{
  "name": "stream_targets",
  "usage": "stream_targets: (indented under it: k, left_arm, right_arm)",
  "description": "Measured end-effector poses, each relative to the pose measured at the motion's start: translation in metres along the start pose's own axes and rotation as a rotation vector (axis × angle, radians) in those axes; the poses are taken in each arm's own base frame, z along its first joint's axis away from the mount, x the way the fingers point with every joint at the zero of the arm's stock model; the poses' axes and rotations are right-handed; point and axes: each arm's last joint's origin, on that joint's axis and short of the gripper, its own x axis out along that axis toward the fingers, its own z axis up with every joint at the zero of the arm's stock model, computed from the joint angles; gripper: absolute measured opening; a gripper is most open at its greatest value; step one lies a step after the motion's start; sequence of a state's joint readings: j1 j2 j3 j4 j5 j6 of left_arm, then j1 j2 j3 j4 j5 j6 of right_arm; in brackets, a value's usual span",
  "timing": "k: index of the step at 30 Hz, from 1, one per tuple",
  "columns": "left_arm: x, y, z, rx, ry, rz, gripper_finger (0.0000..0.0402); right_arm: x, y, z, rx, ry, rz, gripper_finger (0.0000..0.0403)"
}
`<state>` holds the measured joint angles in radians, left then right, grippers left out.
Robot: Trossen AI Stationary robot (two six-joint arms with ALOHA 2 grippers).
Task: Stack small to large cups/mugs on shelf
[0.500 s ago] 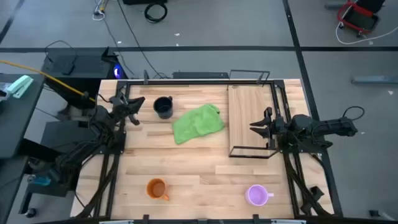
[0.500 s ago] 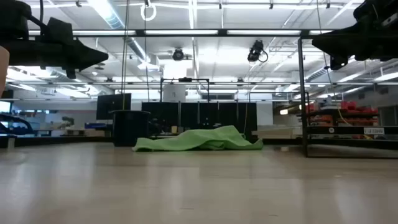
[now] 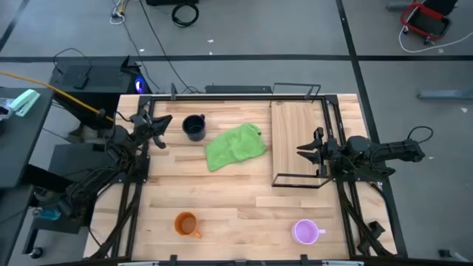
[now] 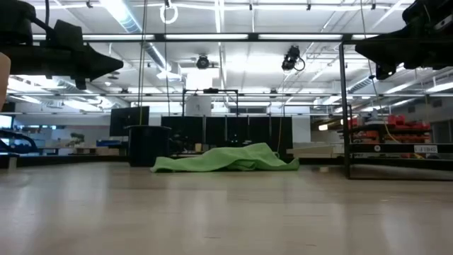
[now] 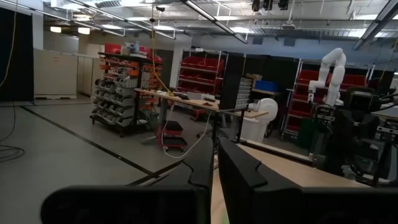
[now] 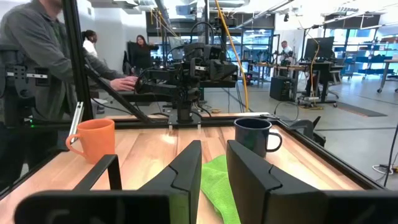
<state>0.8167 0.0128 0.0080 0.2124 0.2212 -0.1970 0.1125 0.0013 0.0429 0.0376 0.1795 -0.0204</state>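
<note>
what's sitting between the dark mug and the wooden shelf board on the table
The crumpled green cloth lies between the dark mug and the shelf, clearest in the high view.

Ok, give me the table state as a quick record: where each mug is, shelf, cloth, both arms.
dark navy mug: far side of table, beside left gripper
orange mug: near edge, left of centre
pale purple mug: near edge, right
light wooden shelf board with black wire frame: right half, no mugs on it
green cloth: centre, crumpled
left gripper: raised, holding nothing
right gripper: over shelf, holding nothing
mugs stacked: none
</note>
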Motion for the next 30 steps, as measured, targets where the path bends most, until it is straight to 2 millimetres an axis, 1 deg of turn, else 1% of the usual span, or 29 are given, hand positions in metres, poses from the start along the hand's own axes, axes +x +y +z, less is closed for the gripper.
stream_targets:
  k: [10, 20, 30]
  left_arm:
    - [0.0, 0.0, 0.0, 0.0, 0.0, 0.0, 0.0036]
    - [0.0, 0.0, 0.0001, 0.0, 0.0, 0.0, 0.0025]
    - [0.0, 0.0, 0.0, 0.0, 0.0, 0.0, 0.0036]
  right_arm:
    - [0.0, 0.0, 0.0, 0.0, 0.0, 0.0, 0.0084]
    - [0.0, 0.0, -0.0001, 0.0, 0.0, 0.0, 0.0084]
    - [0.0, 0.0, 0.0, 0.0, 0.0, 0.0, 0.0084]
